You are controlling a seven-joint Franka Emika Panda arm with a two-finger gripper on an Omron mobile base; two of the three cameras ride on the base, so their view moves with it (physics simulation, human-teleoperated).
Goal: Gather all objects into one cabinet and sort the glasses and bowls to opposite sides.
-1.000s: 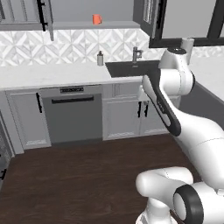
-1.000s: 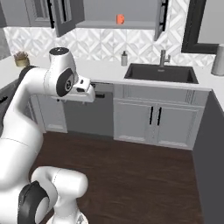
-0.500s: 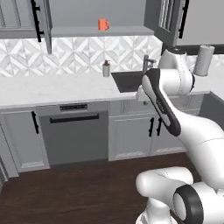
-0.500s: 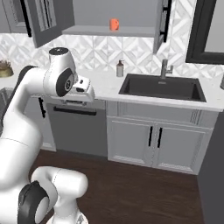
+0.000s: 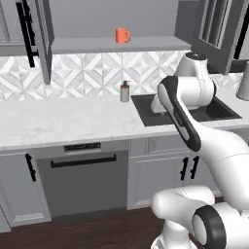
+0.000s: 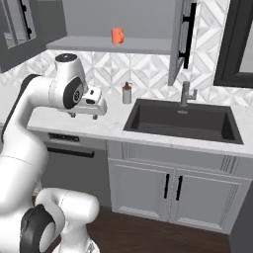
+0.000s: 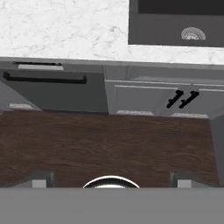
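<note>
- Left base view: the orange mug (image 5: 122, 35) stood upright on the open shelf of the grey wall cabinet (image 5: 116, 44), well above the hand and off to its left, with its handle turned to the right. The cabinet's doors stood swung open at either side, each with a long black bar handle (image 5: 27, 34). A grey soap dispenser (image 5: 125, 91) stood on the white marble bench (image 5: 58, 119) beside the corner of the dark sink (image 5: 187, 111). The arm's white links rose in front of the sink and covered the hand, so I could not tell whether its fingers were apart or together.
- Right base view: the hand (image 6: 88, 114) hung in front of the bench (image 6: 99, 129), left of the sink (image 6: 183, 121), its fingers pointing down and too small to judge. The mug (image 6: 117, 35) sat on the shelf above the hand and a little to its right. The soap dispenser (image 6: 127, 93) stood beyond the hand, near the sink's far left corner. A tap (image 6: 186, 93) rose behind the sink.
- Hand view: the camera looked straight down past the bench edge (image 7: 61, 37) to the dark wood floor (image 7: 109, 140). Two dark finger tips (image 7: 40, 178) showed low at the left and right edges, set well apart, with nothing between them.
</note>
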